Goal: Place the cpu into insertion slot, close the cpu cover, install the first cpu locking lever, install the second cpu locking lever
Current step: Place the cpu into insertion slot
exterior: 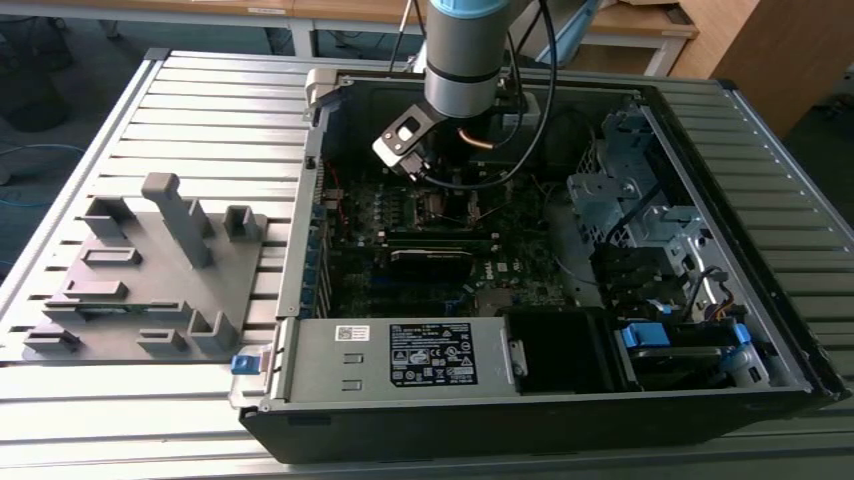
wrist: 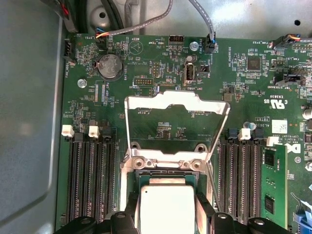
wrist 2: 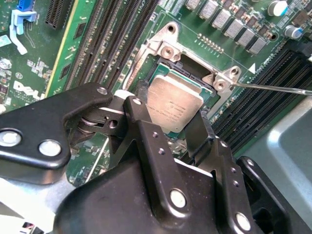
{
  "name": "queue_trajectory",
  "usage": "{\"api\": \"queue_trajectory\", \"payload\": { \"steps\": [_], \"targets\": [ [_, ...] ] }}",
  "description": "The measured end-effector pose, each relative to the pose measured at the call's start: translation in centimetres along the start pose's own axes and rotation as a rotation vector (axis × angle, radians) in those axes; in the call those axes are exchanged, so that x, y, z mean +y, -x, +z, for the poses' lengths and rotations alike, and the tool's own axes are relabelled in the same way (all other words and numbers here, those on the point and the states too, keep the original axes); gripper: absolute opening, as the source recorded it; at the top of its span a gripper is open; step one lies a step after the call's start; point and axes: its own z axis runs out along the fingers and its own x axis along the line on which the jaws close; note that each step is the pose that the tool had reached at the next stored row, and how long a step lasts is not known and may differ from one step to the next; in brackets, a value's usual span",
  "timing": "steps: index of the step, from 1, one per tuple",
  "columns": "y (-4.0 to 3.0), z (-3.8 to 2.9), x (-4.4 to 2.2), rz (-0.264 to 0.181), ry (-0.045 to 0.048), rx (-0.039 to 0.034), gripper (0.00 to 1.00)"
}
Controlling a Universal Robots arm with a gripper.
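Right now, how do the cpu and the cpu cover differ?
The cpu is a solid silvery square; the cpu cover is a thin frame with a cut-out centre. The cpu sits between the jaws of the gripper over the insertion slot; the cpu cover stands swung open, off the slot. The cpu cover is slightly larger. Both are square, silvery metal.

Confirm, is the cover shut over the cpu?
No, the cover stands raised open, leaving the cpu bare.

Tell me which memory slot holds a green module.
The green module stands in the slot farthest from the cpu, on the side away from the grey case wall; the other slots look empty and black.
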Motion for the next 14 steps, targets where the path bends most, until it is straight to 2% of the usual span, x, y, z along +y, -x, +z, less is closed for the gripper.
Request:
{"api": "queue_trajectory", "payload": {
  "steps": [14],
  "targets": [
    [0.0, 0.04, 0.0, 0.001, 0.0, 0.0, 0.54]
  ]
}}
